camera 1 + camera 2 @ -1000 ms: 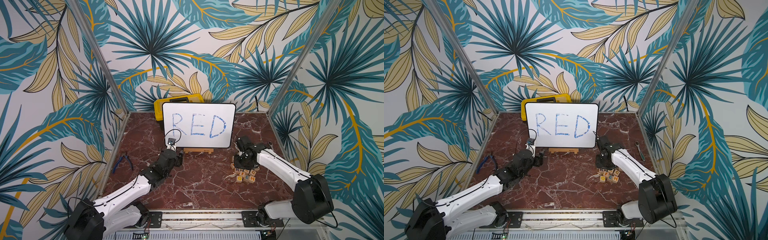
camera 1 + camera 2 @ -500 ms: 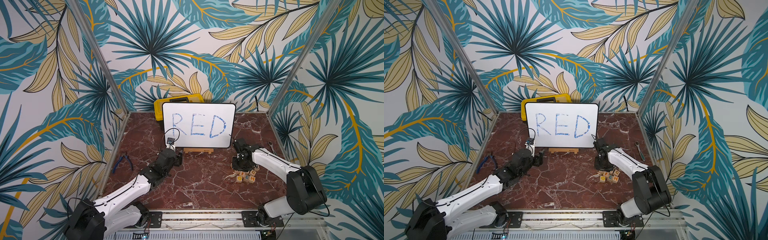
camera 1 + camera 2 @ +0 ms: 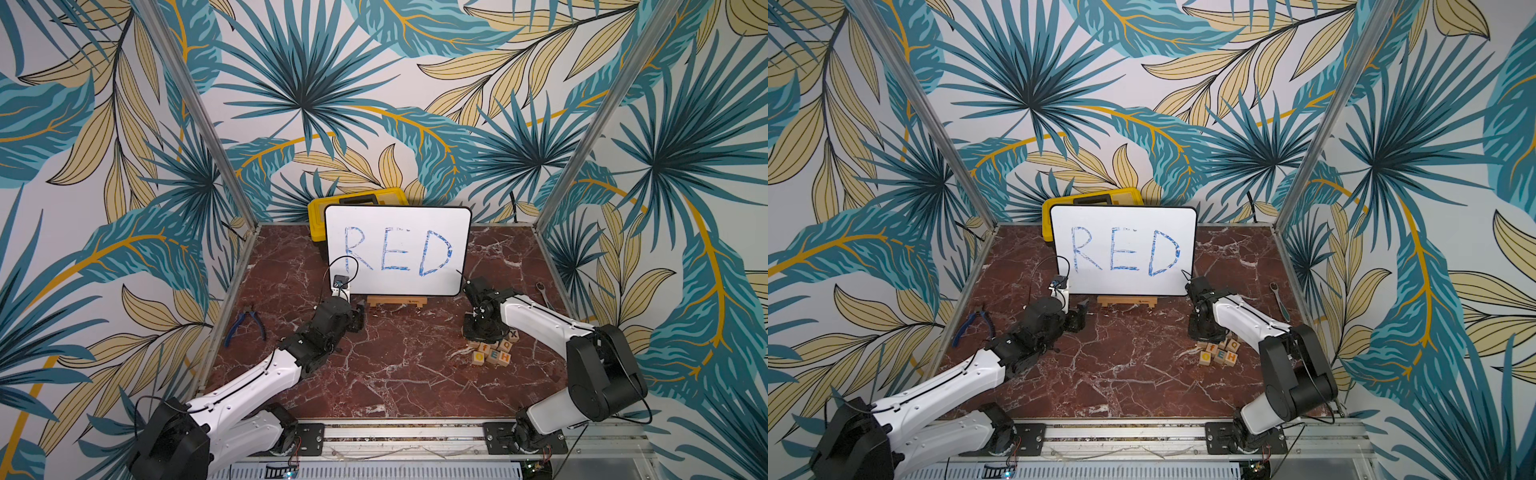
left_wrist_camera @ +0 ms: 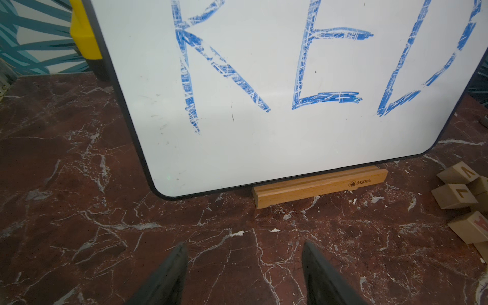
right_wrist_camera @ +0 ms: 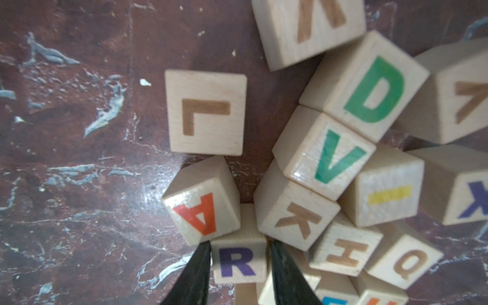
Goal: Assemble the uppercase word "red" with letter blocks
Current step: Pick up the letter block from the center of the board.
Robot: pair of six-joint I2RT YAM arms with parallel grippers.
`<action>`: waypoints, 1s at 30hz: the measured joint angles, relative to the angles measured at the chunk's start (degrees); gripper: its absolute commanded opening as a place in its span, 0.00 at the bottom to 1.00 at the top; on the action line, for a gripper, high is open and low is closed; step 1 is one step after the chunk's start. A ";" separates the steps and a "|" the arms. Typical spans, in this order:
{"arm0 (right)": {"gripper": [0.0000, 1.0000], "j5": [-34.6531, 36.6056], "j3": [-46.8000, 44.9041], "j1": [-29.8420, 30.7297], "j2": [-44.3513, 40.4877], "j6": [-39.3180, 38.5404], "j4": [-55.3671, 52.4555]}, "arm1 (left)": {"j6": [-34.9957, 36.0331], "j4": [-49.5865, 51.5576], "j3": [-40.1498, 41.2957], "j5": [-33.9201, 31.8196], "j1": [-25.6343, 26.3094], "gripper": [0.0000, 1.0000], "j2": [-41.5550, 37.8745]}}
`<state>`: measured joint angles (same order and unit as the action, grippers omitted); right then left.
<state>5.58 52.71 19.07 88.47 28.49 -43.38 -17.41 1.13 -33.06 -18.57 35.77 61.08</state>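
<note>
The right gripper (image 5: pixel 240 244) has its open fingers on opposite sides of the R block (image 5: pixel 239 264), at the rim of the block pile (image 3: pixel 490 347) near the tabletop's (image 3: pixel 395 382) right edge. The D block (image 5: pixel 375 89) lies in that pile, touching the V block (image 5: pixel 327 155). The E block (image 3: pixel 494 355) sits on the pile's front side. The left gripper (image 4: pixel 244 244) hangs over bare marble before the whiteboard (image 4: pixel 264 132), fingers apart, holding nothing.

Overhead, the right hand (image 3: pixel 483 330) hides the R block (image 5: pixel 239 261).

Left pincer (image 4: pixel 244 244), parted, faces whiteboard (image 4: pixel 264 148) on wooden stand (image 4: pixel 317 186).
</note>
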 measured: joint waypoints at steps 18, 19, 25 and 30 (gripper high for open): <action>0.29 -0.02 0.02 0.00 0.02 -0.76 0.02 | 0.02 0.00 0.00 0.42 -0.04 0.69 0.00; 0.28 -0.02 0.04 0.00 -0.02 -0.85 0.00 | 0.02 0.00 0.00 0.44 -0.04 0.69 0.00; 0.28 0.44 1.46 0.76 -1.20 -1.97 -1.42 | 0.02 0.00 0.00 0.57 -0.04 0.69 0.00; 0.28 1.70 5.33 2.69 -2.69 -2.78 -4.33 | 0.02 0.02 0.00 0.37 -0.07 0.69 0.00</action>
<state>7.29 58.04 21.76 85.78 25.71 -47.70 -17.39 1.15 -33.06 -18.20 35.70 61.08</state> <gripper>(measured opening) 0.315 0.686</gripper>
